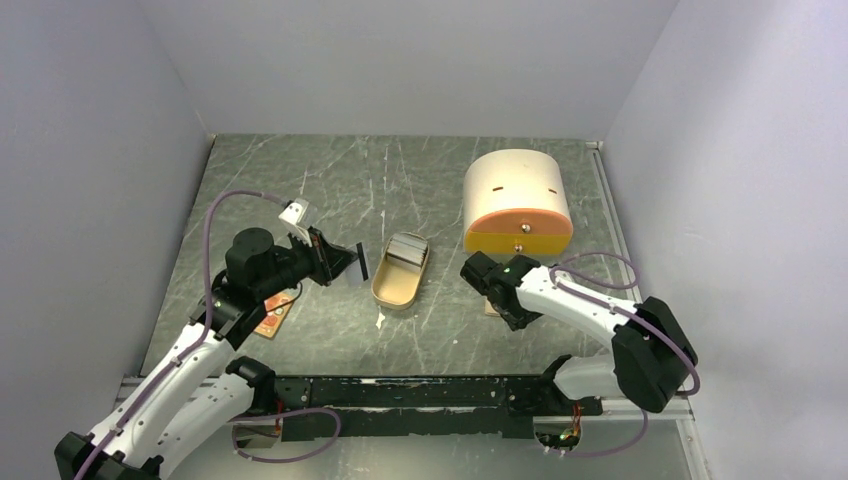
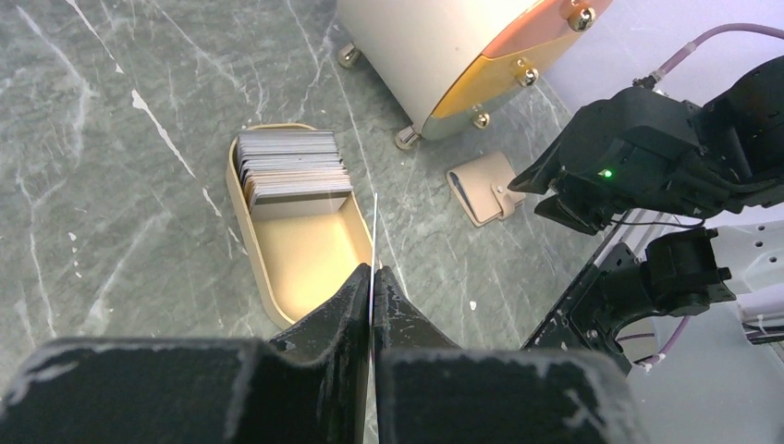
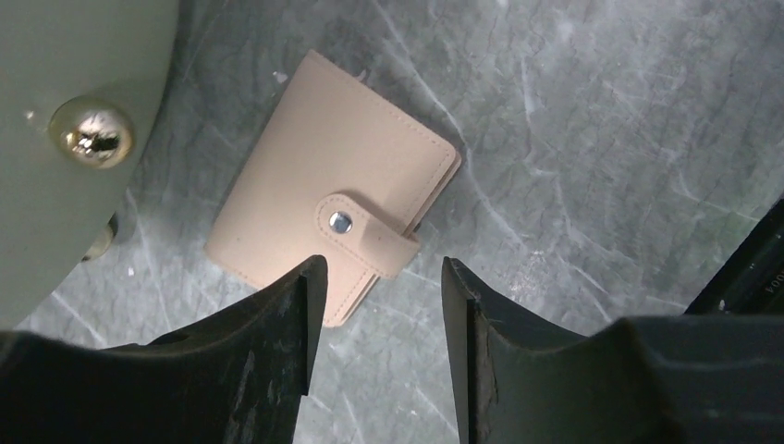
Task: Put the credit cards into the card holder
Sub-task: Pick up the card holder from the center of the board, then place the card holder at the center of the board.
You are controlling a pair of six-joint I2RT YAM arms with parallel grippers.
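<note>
Card holder (image 3: 333,222): snapped shut, lying flat beside cream box (image 3: 55,55).
Right gripper (image 3: 382,277): jaws apart, just over holder.
Left gripper (image 2: 372,277): pinching one credit card (image 2: 374,231) edge-on, near tin tray (image 2: 236,199).

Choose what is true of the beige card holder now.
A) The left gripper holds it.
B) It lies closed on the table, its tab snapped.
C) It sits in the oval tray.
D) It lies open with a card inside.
B: in the right wrist view the card holder lies flat on the table with its tab snapped shut, under the open right gripper; the left gripper pinches a credit card instead.
</note>
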